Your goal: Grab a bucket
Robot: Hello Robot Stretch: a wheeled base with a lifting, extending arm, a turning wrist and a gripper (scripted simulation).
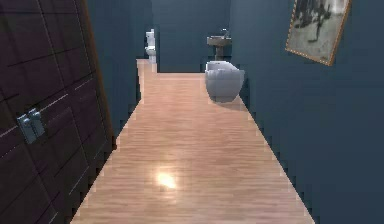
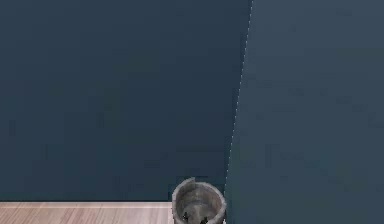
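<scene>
Where the wooden floor (image 2: 80, 213) meets the dark blue wall (image 2: 120, 100), a grey bucket (image 2: 198, 202) stands upright, close to this wall, at its corner edge. A framed picture (image 1: 318, 28) hangs on the wall, and a white toilet (image 1: 224, 80) stands further down the corridor. The pincer's state I cannot tell.

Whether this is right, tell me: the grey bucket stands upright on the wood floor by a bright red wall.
The wall's colour is wrong. In the arm side view the grey bucket stands upright on the wood floor by a dark blue wall, not a bright red one.
</scene>
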